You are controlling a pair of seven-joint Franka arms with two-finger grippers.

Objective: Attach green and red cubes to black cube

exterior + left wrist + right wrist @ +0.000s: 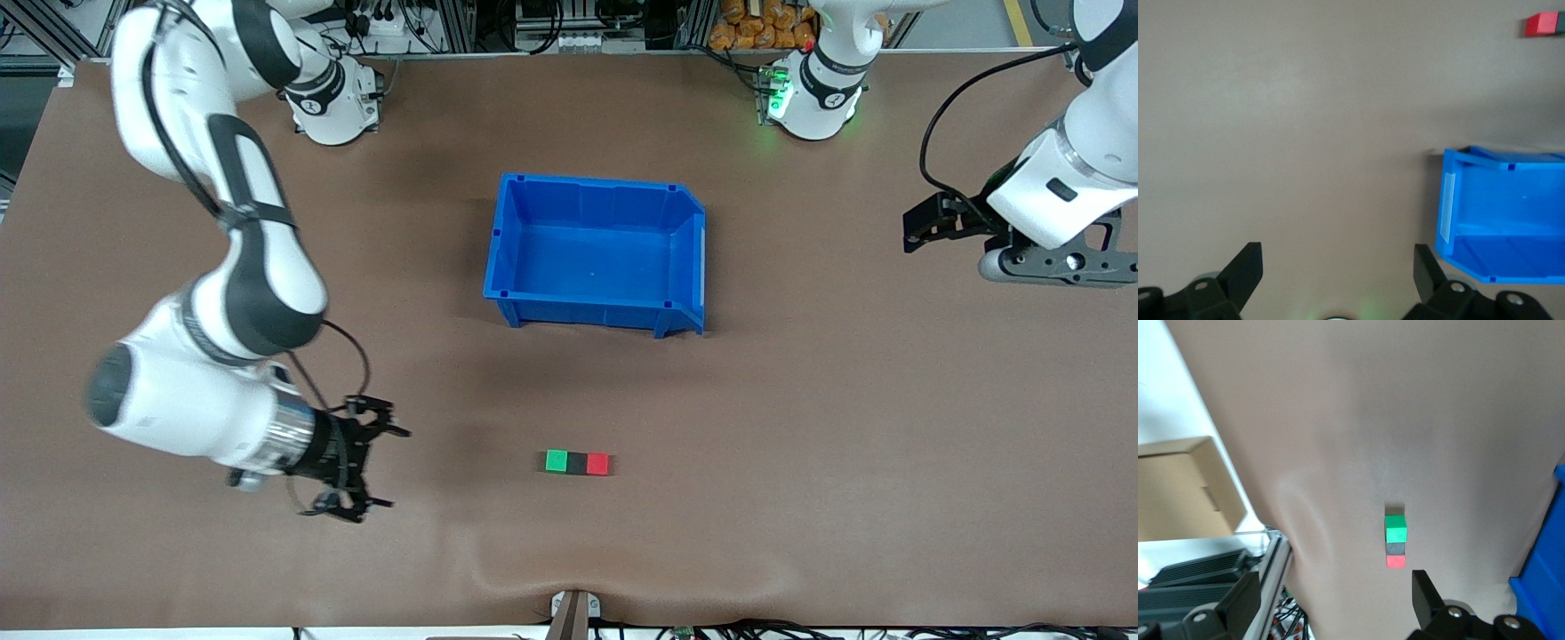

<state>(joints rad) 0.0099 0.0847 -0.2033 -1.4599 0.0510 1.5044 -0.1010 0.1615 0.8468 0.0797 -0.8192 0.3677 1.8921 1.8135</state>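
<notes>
You see green cube [556,460], black cube [577,463] and red cube [597,464] joined; both left gripper [925,233] and right gripper [378,467] fingers wide, empty.

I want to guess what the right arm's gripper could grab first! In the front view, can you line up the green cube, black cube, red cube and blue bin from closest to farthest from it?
From the open right gripper:
1. Green cube, the row's end toward the right arm.
2. Black cube, in the middle, touching both.
3. Red cube, the end toward the left arm.
4. Blue bin: too close to call against the cubes; it sits farther from the front camera.
</notes>
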